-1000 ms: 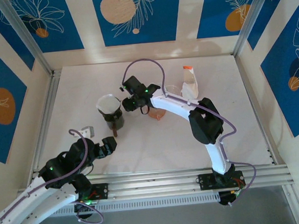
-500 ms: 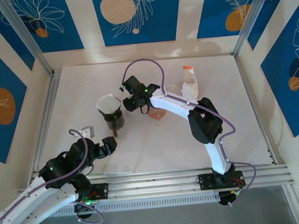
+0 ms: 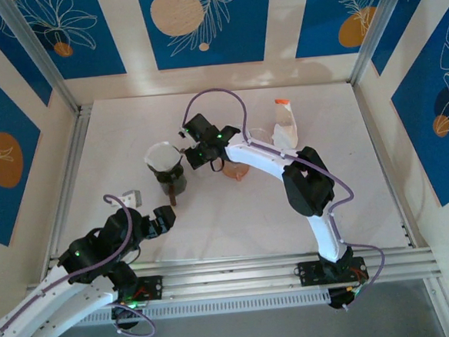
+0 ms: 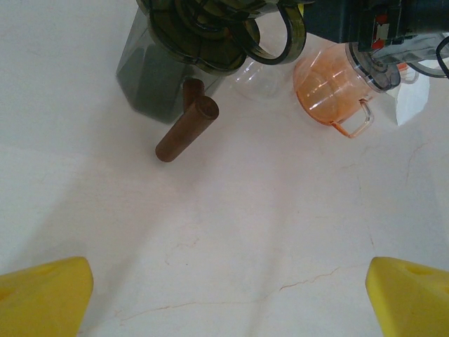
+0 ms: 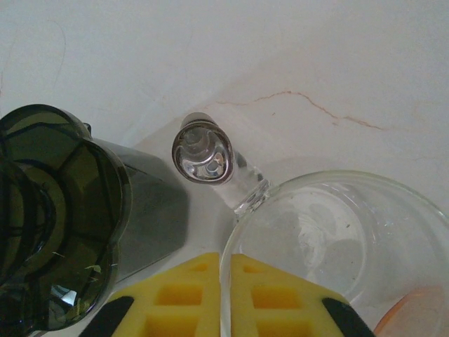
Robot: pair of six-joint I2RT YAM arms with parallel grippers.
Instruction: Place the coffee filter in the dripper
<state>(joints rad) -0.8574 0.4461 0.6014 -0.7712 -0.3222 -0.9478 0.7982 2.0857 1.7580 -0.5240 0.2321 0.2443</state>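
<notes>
R claw (image 5: 228,298) clenched on glass cup (image 5: 330,239) rim; L claw (image 4: 228,295) released.

Finding: robotics test cell, not a home or a working kitchen. Evidence: a white table (image 3: 235,214) walled on three sides by printed blue panels (image 3: 205,23) set between aluminium posts (image 3: 39,54); a slotted rail (image 3: 240,275) along the table's near edge carries two arms (image 3: 311,193); a loose cable (image 3: 211,92) loops above the table.
</notes>
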